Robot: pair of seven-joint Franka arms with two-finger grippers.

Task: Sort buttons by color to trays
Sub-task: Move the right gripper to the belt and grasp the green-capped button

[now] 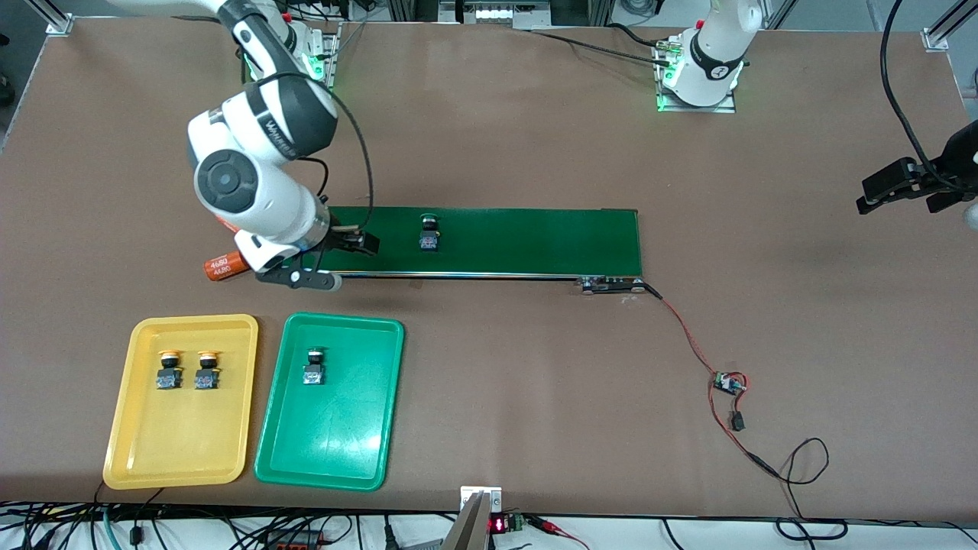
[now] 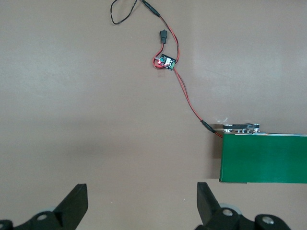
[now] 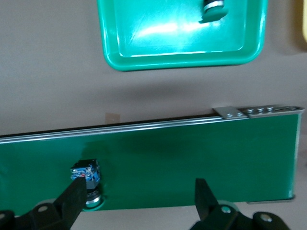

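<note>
A green-capped button lies on the dark-green conveyor belt. My right gripper hangs open over the belt's end at the right arm's side. In the right wrist view this button sits just beside one finger, outside the open right gripper. The yellow tray holds two yellow-capped buttons. One green-capped button rests in the green tray; the right wrist view also shows that green tray. My left gripper waits open over bare table at the left arm's end, the left gripper holding nothing.
An orange cylinder marked 4680 lies beside the belt's end under the right arm. A red-and-black wire runs from the belt's other end to a small circuit board. Cables line the table edge nearest the front camera.
</note>
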